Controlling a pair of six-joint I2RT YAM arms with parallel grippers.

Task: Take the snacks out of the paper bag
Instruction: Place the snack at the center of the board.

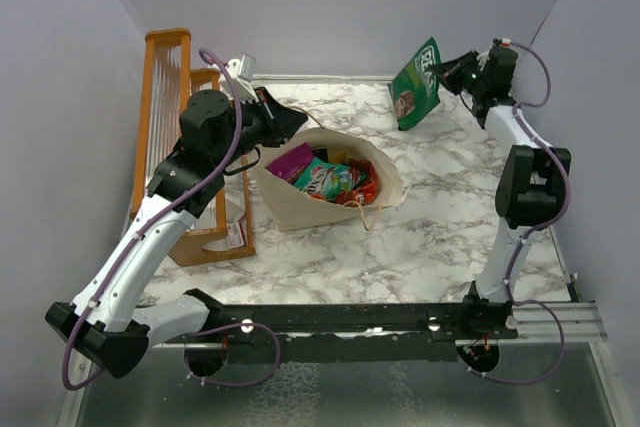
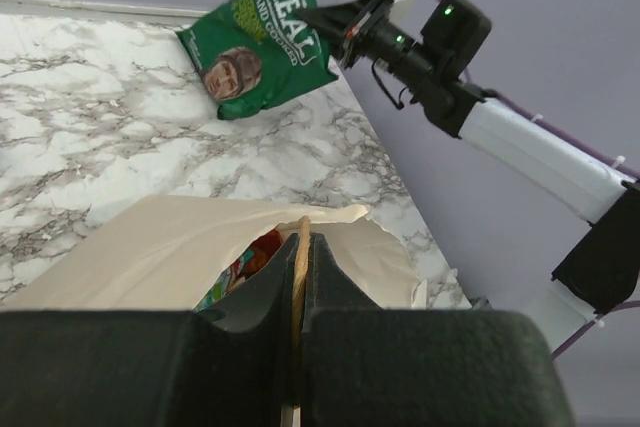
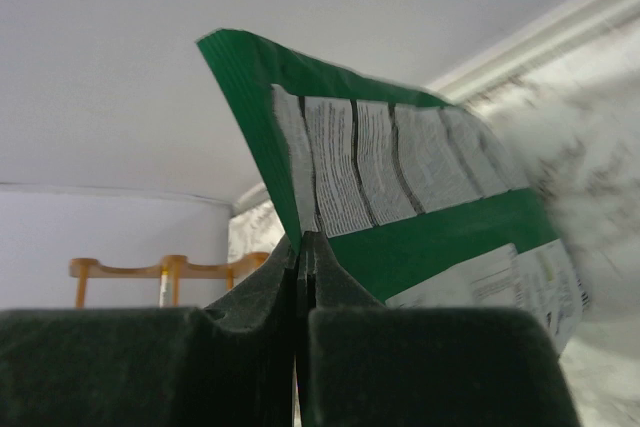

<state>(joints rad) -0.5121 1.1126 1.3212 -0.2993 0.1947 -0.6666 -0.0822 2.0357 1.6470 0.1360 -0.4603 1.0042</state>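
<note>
The right pincer (image 1: 452,71) is closed tight on the middle of the top edge of a glossy green chip bag (image 1: 417,85). The bag hangs at the far right of the white marble-patterned desk (image 1: 430,237), close to the back wall and well apart from the large cream-white paper bag (image 1: 300,205). The left pincer (image 2: 299,242) is clamped on a thin tan strip at that paper bag's rim; the bag lies open at mid-desk with a purple pouch (image 1: 290,160), a teal-pink packet (image 1: 325,179) and an orange-red packet (image 1: 367,184) inside, and an orange-framed wooden rack (image 1: 165,97) stands just to its left.
</note>
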